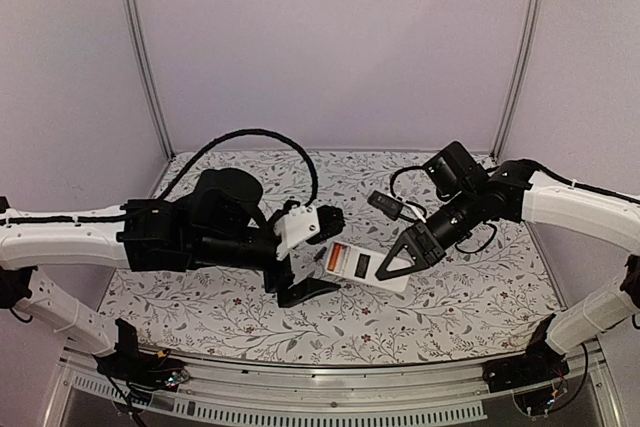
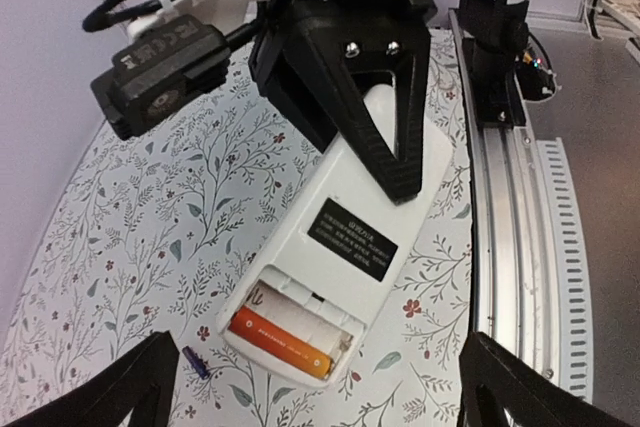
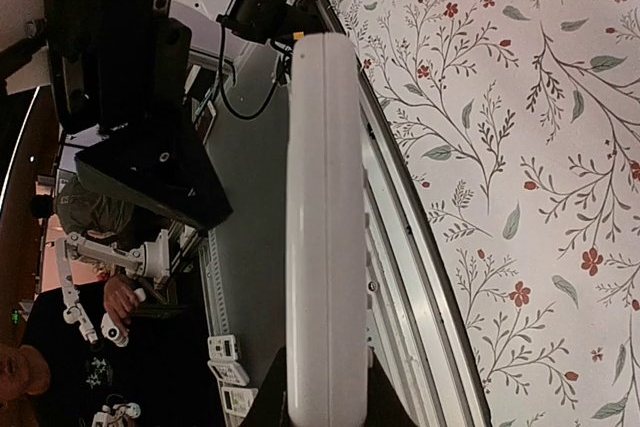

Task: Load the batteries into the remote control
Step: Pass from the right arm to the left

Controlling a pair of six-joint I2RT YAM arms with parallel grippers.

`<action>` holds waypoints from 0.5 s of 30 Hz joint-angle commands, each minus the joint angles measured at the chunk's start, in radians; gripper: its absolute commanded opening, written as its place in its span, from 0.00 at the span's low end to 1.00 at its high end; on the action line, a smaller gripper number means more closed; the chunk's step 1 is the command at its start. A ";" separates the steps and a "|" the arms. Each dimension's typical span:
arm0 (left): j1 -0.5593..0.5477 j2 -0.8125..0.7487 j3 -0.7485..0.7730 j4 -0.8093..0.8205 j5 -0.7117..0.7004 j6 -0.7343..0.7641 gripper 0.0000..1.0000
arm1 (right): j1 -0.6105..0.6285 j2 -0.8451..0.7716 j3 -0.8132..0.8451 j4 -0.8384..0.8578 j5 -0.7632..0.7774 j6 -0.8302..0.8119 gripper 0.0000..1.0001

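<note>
The remote control [image 2: 345, 217] lies back-up, with its battery recess at the end nearest my left wrist camera. One orange-red battery [image 2: 282, 342] sits in the recess's nearer slot; the slot beside it shows bare white. My left gripper [image 2: 320, 392] is open, its fingers wide on either side of that end and touching nothing. My right gripper [image 1: 388, 267] is shut on the remote control's [image 1: 362, 265] other end, black fingers [image 2: 385, 137] across the back. In the right wrist view the remote control [image 3: 325, 227] runs edge-on out of the right gripper [image 3: 325, 412]. From above, the left gripper [image 1: 298, 285] stands just left of it.
A floral mat [image 1: 450, 307] covers the table. An aluminium rail [image 2: 500, 227] runs along the near edge, close to the remote control. A tiny dark bluish sliver [image 2: 196, 361] lies on the mat by the recess end. A black cable [image 1: 250, 135] arcs behind the left arm.
</note>
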 commanded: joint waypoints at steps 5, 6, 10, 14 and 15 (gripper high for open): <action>-0.110 0.125 0.052 -0.060 -0.211 0.272 1.00 | 0.045 0.050 0.036 -0.028 -0.054 0.002 0.00; -0.117 0.134 0.057 -0.061 -0.219 0.288 1.00 | 0.047 0.054 0.039 -0.030 -0.054 0.002 0.00; -0.139 0.166 0.072 -0.071 -0.235 0.335 0.97 | 0.055 0.076 0.050 -0.041 -0.062 0.003 0.00; -0.155 0.185 0.083 -0.080 -0.232 0.355 0.90 | 0.059 0.096 0.056 -0.048 -0.072 0.006 0.00; -0.159 0.191 0.086 -0.081 -0.237 0.358 0.88 | 0.061 0.101 0.057 -0.049 -0.074 0.006 0.00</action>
